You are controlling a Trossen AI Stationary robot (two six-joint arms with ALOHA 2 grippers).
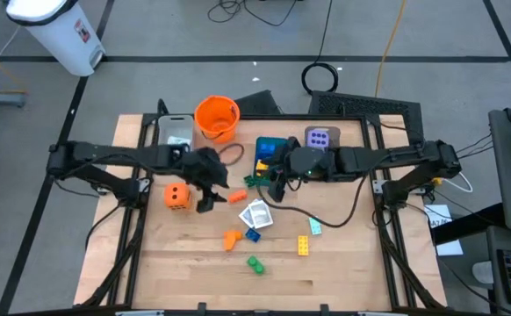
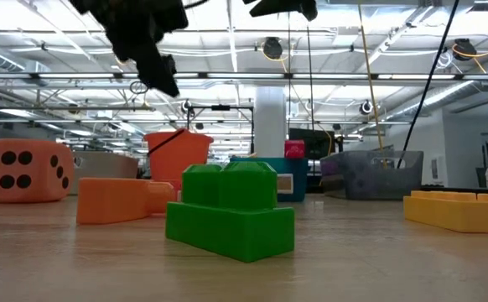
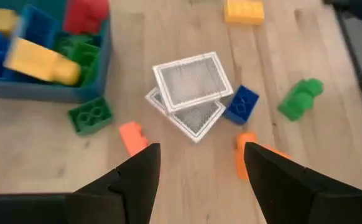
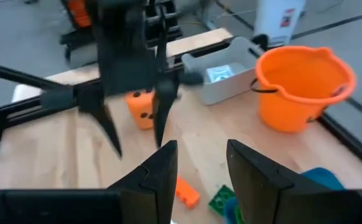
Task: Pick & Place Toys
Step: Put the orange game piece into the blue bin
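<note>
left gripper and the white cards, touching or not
Apart. The left wrist view shows the left gripper open and empty, with bare table between its fingertips and the stacked white cards.

Both dark arms reach in from the sides toward the middle. The left pincer [image 1: 206, 200] points down, raised off the surface, fingers [image 3: 140, 177] spread apart with nothing between them. The right pincer [image 1: 276, 183] hangs opposite it, fingers [image 4: 162, 168] parted more narrowly, also holding nothing.
</note>
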